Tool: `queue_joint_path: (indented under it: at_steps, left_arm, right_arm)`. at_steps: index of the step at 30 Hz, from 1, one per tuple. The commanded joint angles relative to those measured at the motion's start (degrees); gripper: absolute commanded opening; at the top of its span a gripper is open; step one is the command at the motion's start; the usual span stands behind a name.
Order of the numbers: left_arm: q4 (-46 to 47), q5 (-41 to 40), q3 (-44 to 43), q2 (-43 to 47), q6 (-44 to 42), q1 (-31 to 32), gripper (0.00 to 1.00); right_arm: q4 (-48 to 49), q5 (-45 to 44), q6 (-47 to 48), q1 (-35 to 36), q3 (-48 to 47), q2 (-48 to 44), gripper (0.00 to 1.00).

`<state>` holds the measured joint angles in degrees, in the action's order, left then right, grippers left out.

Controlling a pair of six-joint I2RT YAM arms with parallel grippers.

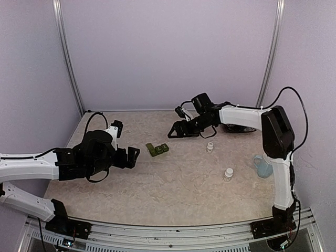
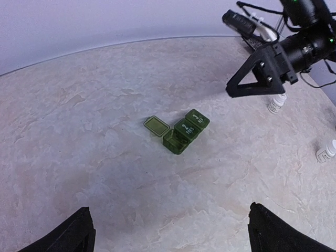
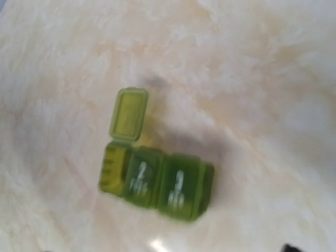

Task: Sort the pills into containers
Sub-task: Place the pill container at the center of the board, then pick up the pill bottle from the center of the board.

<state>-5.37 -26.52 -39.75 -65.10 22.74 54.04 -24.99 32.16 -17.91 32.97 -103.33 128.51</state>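
The containers are a dark green strip of three joined compartments lying mid-table. The end compartment's lid is flipped open flat; the other two lids are closed. My right gripper hovers just behind and right of the strip. In the blurred right wrist view the containers lie below, and only a dark finger tip shows at the bottom edge, so the jaws stand open and empty. My left gripper is open and empty, well short of the strip. No pills show.
Two small white bottles stand upright to the right of the strip. A pale blue mug sits by the right arm's upright link. A dark saucer lies behind the right forearm. Walls close off the back and sides.
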Motion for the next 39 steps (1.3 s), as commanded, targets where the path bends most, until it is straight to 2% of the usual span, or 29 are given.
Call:
queue_joint_path:
  at_steps: [1, 6, 10, 15, 21, 24, 30, 39]
  left_arm:
    - [2.46, 1.32, -1.83, -2.6, -1.34, 0.27, 0.99]
    - [4.41, 2.7, -5.38, -7.9, -3.15, 0.73, 0.99]
    - [6.35, 4.22, -9.1, -13.02, -4.05, 1.26, 0.99]
    - [4.87, 4.67, -20.0, -23.68, -7.02, 2.1, 0.99]
    - [4.57, 7.64, -32.35, -35.49, -8.88, 2.88, 0.99]
    - [3.67, 8.82, -37.35, -39.93, -9.27, 3.17, 0.99]
    - [1.95, 10.21, -43.16, -45.53, -10.21, 5.16, 0.99]
    - [3.07, 11.47, -43.62, -47.96, -9.27, 7.29, 0.99]
  right_arm:
    - [3.42, -8.61, 4.32, -0.49, 11.45, -12.83, 1.0]
    - [8.91, -10.0, 1.92, -2.05, 23.9, -23.53, 1.0]
    - [13.55, -16.3, 2.37, -2.38, 32.74, -31.65, 1.0]
    - [16.5, -21.29, 0.82, -3.87, 41.88, -40.44, 0.99]
    - [19.4, -28.06, 0.26, -4.73, 49.39, -43.46, 0.92]
    - [21.44, -28.79, 0.03, -5.43, 52.74, -43.88, 0.89]
    - [16.46, -25.84, -0.68, -5.68, 56.27, -49.33, 0.87]
    - [8.34, -25.07, -4.7, -5.64, 68.16, -64.11, 0.82]
